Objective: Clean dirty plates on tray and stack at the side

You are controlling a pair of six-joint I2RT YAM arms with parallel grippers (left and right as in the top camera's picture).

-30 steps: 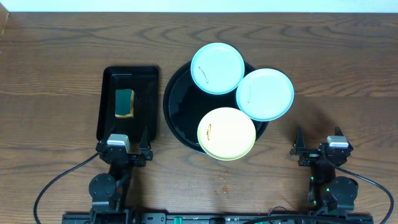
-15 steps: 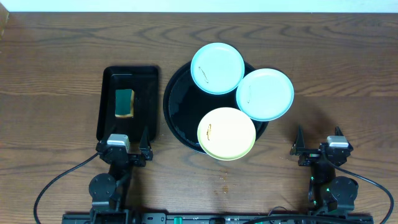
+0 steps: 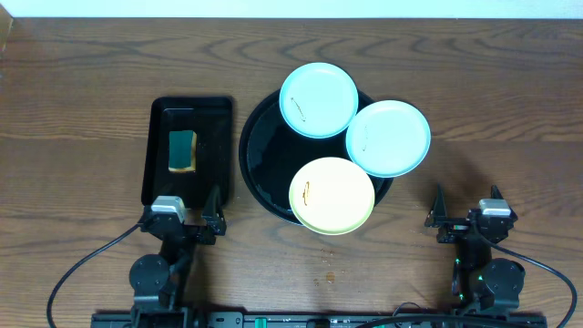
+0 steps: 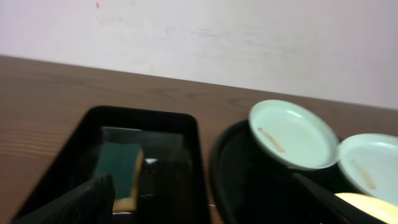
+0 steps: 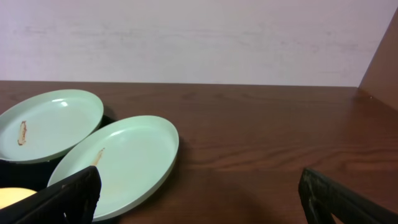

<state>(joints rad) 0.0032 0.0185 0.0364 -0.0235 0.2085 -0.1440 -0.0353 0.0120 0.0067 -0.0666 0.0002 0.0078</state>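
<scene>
Wood tabletop [image 3: 91, 73] is carrying everything; both arms are parking at its near edge.

Round black tray [image 3: 260, 164] is sitting centre, with the rectangular black tray [image 3: 209, 137] just beside it on the left.

All three plates are resting on the right half of the round tray and overhanging its rim. The far blue plate [image 3: 318, 100] and the right blue plate [image 3: 388, 138] are meeting edge to edge, and the yellow plate [image 3: 332, 195] is lying nearest the arms. Each is showing a brownish smear, so none is looking clean and nothing is stacking at the side yet.

Sponge [image 3: 183, 151] is lying in the rectangular tray, untouched.

Left claw [image 3: 179, 211] is hovering wide and empty at the near end of that tray. Right claw [image 3: 469, 208] is likewise gaping wide, holding nothing, well apart from the plates.

Judging this as step zero: getting the sponge.

The next move is calling for the left arm to reach forward and drop its jaws astride the sponge. The right arm is looking best placed for steadying the yellow or right blue plate, since tilted plates are likely to slide under wiping.
</scene>
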